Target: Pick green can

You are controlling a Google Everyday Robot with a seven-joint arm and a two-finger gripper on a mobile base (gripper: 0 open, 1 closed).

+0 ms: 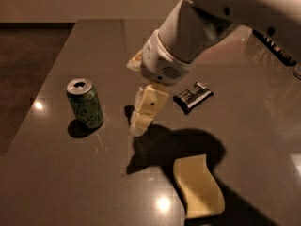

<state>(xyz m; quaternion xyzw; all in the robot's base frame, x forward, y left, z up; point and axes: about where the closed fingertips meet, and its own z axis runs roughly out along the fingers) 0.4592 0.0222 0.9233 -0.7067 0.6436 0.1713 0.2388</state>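
Observation:
The green can (85, 103) stands upright on the dark table (70, 173) at the left, green with pale scribbly markings and a silver top with a pull-tab hole. My gripper (140, 122) hangs from the big white arm (188, 36) and points down at the table, a short way to the right of the can and apart from it. It holds nothing that I can see.
A flat black snack wrapper (193, 97) lies to the right of the gripper. A pale yellow sponge-like block (197, 187) lies at the front right. The table's left edge runs a little to the left of the can. Dark objects (275, 44) sit at the far right.

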